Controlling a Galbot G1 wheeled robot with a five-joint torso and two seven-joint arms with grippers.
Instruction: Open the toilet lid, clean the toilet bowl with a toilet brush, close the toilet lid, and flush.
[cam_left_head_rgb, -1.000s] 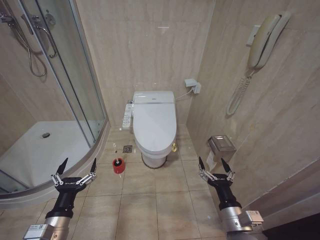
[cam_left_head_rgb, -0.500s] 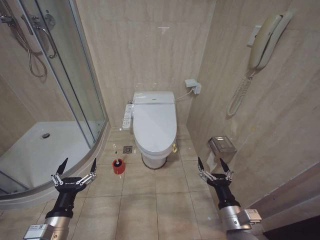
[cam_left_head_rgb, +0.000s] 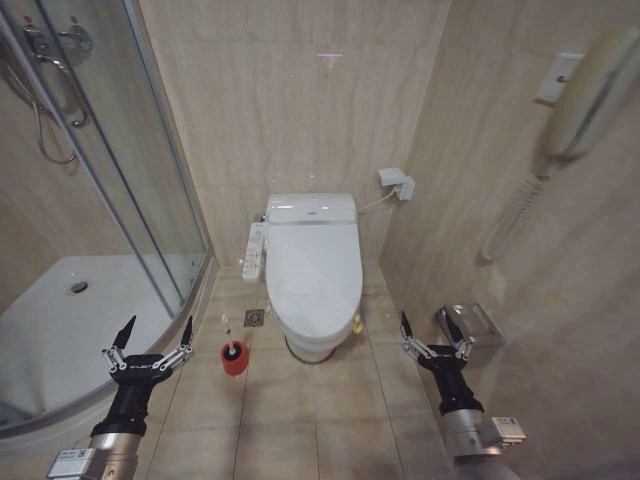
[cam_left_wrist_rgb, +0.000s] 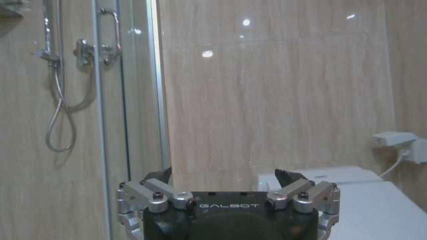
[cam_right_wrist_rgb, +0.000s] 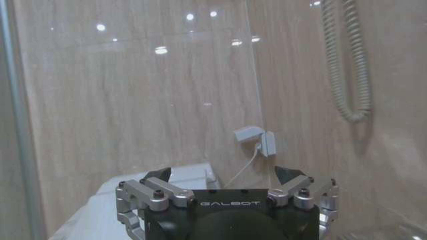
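Your left pincer (cam_left_head_rgb: 153, 334) and right pincer (cam_left_head_rgb: 432, 327) both gape wide, empty, short of the closed glossy white oval toilet lid (cam_left_head_rgb: 314, 273).

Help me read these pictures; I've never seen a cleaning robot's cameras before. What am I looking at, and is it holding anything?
A wheeled robot with two arms is facing a toilet in a tiled bathroom. The head view looks forward and down from its head. Its left gripper and right gripper are held out low above the floor, fingers spread open, holding nothing. The other two pictures come from cameras on each wrist, looking past that arm's own fingers towards the wall.

Ahead stands the toilet bowl, its toilet lid shut. On the floor to its left sits a red holder with the toilet brush standing in it. A glass shower cabin is on the left, a wall phone on the right.
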